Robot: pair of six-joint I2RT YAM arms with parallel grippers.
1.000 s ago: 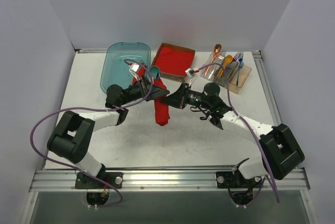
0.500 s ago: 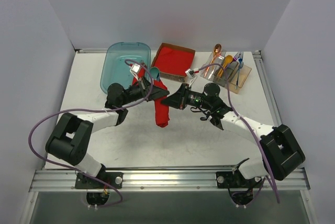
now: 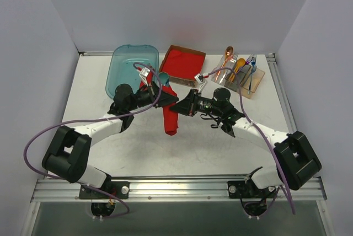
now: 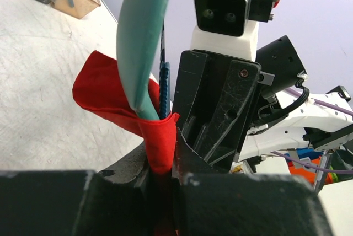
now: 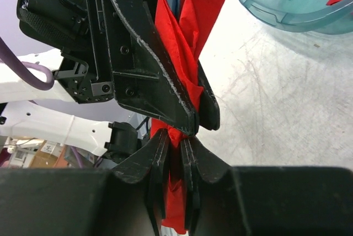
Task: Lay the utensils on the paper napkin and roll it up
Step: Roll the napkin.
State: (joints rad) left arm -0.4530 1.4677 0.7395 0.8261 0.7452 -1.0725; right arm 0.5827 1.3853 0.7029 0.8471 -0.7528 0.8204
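The red paper napkin (image 3: 170, 116) is wrapped into a roll hanging lengthwise over the table's middle. The utensils stick out of its far end: a teal spoon (image 3: 163, 75) and a blue piece (image 4: 164, 84) beside the spoon's handle (image 4: 140, 43). My left gripper (image 3: 170, 98) comes in from the left and is shut on the napkin (image 4: 160, 142) near its upper part. My right gripper (image 3: 180, 105) meets it from the right, tip to tip, shut on the same napkin (image 5: 185, 43). In the right wrist view the right gripper (image 5: 175, 143) pinches red paper just below the left fingers (image 5: 149, 59).
A teal plastic bin (image 3: 132, 66) stands at the back left, close behind the left gripper. A cardboard box with a red stack (image 3: 185, 62) sits at the back centre. A clear holder (image 3: 240, 73) with an orange spoon and other cutlery is at the back right.
My left gripper has shut onto the napkin roll, and its arm has shifted slightly left. The right gripper has kept its hold and barely moved.
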